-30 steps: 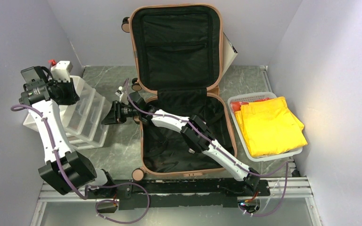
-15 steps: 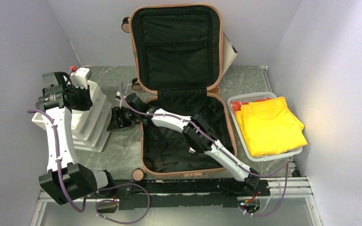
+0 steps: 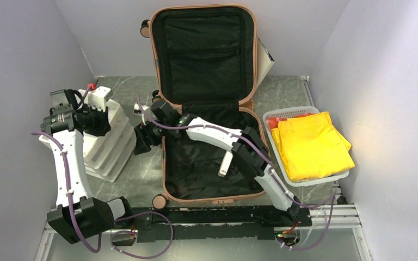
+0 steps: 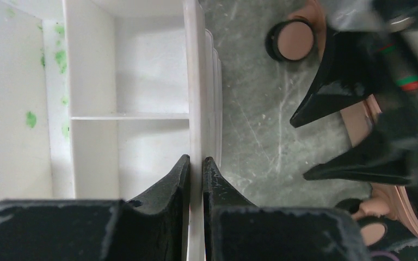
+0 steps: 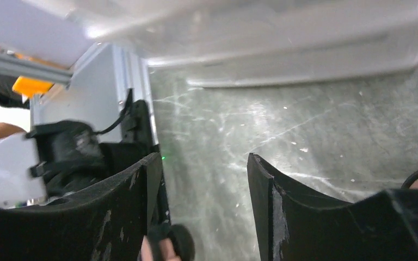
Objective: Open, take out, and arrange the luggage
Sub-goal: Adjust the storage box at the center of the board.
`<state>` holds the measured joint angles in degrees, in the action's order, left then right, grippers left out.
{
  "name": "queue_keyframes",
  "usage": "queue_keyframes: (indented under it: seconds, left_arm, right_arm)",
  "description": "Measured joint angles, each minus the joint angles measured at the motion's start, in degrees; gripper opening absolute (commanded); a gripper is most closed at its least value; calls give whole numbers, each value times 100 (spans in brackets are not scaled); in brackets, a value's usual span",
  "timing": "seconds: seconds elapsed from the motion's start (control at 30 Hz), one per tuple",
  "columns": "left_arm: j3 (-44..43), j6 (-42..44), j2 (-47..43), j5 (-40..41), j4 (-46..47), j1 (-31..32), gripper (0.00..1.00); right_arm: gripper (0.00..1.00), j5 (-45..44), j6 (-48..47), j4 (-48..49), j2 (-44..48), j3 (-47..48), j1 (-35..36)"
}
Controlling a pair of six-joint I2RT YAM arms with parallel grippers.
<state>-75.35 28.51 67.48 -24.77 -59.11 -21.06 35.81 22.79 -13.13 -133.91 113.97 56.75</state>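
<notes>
Right gripper [image 3: 141,142] jaws apart, I see it over bench [image 3: 141,179] just left of open luggage [image 3: 207,54]; left gripper [image 4: 196,163] clamped on white rack [image 4: 141,70] wall.

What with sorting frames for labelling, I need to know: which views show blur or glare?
Top external: sharp, evenly lit, luggage lining very dark. Left wrist: white organizer crisp, right gripper smeared by motion blur. Right wrist: white organizer soft and washed out, table sheen streaky.

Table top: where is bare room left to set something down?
Bare: the near strip between the white rack and the luggage; the back corner left of its lid; behind the basket. Crowded: mid gap, where the right gripper hovers.
</notes>
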Motion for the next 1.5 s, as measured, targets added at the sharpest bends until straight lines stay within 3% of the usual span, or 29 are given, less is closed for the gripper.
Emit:
queue_keyframes:
  seconds: [0.33, 0.37, 0.5, 0.6, 0.8, 0.93, 1.03, 1.13, 1.33, 1.5]
  left_arm:
    - [0, 1475, -426, -721, -1346, 107, 5]
    - [0, 1683, -470, -776, -1541, 107, 9]
    - [-11, 2232, -702, -929, -1965, 114, 70]
    - [-315, 2330, -872, -1084, -2011, 127, 85]
    - [-2640, 1294, -229, -887, -1589, 142, 95]
    - [-5136, 470, 1126, -520, -1316, 142, 97]
    - [-6290, 205, 2122, -433, -1283, 120, 97]
    - [-6266, 109, 2828, -450, -1167, 11, 97]
    - [-5215, 98, 4168, -903, -1075, -732, 90]
    - [-4612, 369, 4411, -1648, -1224, -1510, 90]
  right_arm:
    - [68, 973, -1071, -160, 1740, -756, -431]
    - [69, 979, -1180, -214, 1858, -841, -522]
    - [72, 778, -1685, -481, 2312, -1233, -925]
    - [75, 485, -2028, -667, 2463, -1292, -1047]
    - [76, 212, -2568, -935, 2564, -1279, -1036]
    - [76, 208, -2712, -1091, 2592, -1239, -1108]
    - [76, 205, -2776, -1106, 2614, -1180, -1150]
    - [76, 203, -2780, -1102, 2623, -1128, -1174]
    - [76, 214, -2776, -1082, 2721, -1285, -1172]
    - [75, 214, -2771, -1082, 2750, -1331, -1167]
